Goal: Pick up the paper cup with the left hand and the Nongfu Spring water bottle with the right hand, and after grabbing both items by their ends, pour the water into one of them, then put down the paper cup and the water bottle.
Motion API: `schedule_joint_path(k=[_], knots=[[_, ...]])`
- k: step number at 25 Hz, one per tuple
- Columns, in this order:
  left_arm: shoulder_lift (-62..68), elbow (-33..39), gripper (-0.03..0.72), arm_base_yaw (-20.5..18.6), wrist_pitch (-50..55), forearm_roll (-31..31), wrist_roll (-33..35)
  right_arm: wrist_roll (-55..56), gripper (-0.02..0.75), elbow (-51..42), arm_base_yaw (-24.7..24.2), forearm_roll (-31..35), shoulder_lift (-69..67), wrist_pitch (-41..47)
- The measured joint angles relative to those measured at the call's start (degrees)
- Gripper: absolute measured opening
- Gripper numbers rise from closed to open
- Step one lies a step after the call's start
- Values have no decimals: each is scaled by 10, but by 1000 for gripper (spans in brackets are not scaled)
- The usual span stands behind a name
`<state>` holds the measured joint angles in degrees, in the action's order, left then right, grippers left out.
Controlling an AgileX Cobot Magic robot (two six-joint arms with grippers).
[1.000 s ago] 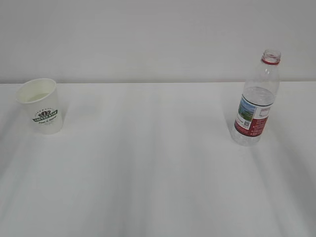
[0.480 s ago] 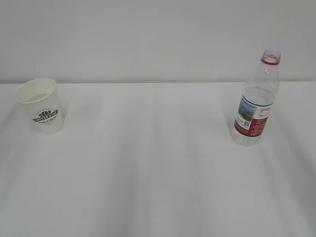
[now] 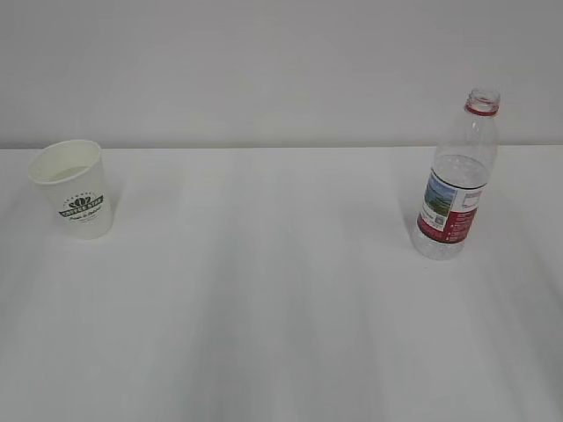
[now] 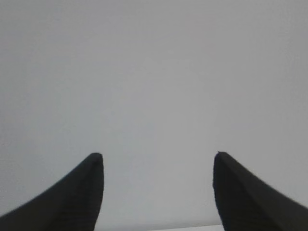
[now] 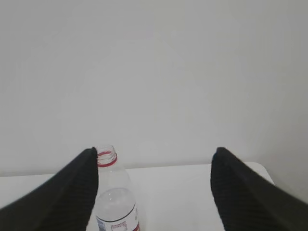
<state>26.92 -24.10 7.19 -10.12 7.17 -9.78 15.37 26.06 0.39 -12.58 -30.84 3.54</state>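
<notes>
Nothing grabbed yet: I've got the left gripper (image 4: 158,166) and right gripper (image 5: 154,163) both spread wide & empty, cup (image 3: 73,188) standing well left of the uncapped bottle (image 3: 456,180), so pickups, pour, set-down all remain.

Only two things stand on the white table (image 3: 281,299): the paper cup (image 3: 73,189) at far left and the uncapped Nongfu Spring water bottle (image 3: 456,176) at right, well apart. Bare table lies between and in front of them.
</notes>
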Motion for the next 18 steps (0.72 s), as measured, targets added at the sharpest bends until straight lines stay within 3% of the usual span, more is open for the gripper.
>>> schedule_joint_path(k=[9, 18], knots=[[-105, 0, 513, 0, 174, 0, 0, 0, 548, 0, 0, 1, 71, 110], [-152, -21, 512, 0, 322, 0, 0, 0, 548, 8, 0, -45, 151, 255]])
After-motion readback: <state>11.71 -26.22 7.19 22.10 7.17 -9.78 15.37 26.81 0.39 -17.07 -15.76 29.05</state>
